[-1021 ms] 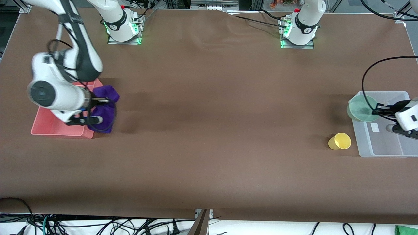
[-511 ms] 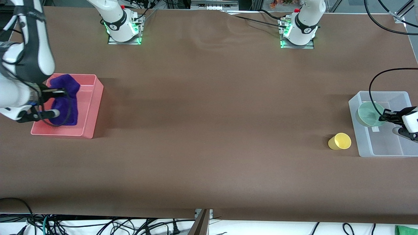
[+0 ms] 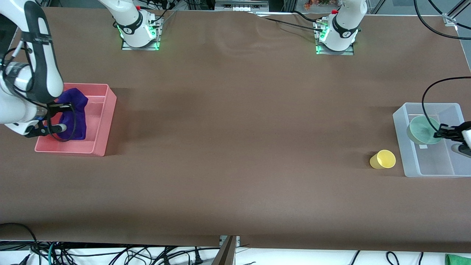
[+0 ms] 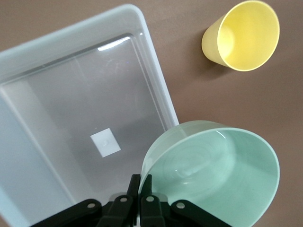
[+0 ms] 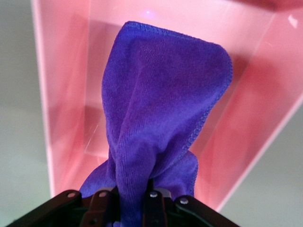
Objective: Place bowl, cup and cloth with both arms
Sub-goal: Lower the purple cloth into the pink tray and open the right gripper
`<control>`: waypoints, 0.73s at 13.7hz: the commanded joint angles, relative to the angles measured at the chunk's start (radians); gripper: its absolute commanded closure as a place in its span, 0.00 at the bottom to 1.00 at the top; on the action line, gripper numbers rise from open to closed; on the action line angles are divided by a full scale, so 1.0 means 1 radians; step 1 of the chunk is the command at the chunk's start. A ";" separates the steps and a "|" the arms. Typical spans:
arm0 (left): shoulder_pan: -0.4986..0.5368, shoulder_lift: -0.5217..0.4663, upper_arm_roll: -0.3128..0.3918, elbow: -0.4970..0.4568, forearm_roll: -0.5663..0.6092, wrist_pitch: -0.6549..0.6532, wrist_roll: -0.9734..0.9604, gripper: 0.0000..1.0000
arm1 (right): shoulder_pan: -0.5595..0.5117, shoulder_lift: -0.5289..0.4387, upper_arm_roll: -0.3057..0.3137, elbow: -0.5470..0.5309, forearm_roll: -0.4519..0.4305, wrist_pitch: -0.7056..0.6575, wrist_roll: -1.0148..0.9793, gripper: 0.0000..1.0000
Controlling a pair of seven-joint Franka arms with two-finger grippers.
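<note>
Two items are hanging over their bins, none released: the right claw (image 3: pixel 55 117) is clenching the cloth (image 3: pixel 73 110) over the pink bin (image 3: pixel 101 121), the left claw (image 3: pixel 439 133) is pinching the bowl (image 3: pixel 421 129) over the clear bin (image 3: pixel 430 169); the cup (image 3: pixel 383 159) is waiting on the bench (image 3: pixel 235 147).

Even, bright overhead light; soft shadows spread across the brown table (image 3: pixel 235 147); a glare streak marks the clear bin (image 4: pixel 113 45); wrist views sharp.
</note>
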 commanded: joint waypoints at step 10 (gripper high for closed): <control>0.128 0.191 -0.011 0.117 -0.052 0.104 0.187 1.00 | -0.007 -0.038 -0.003 -0.076 0.005 0.157 -0.016 0.01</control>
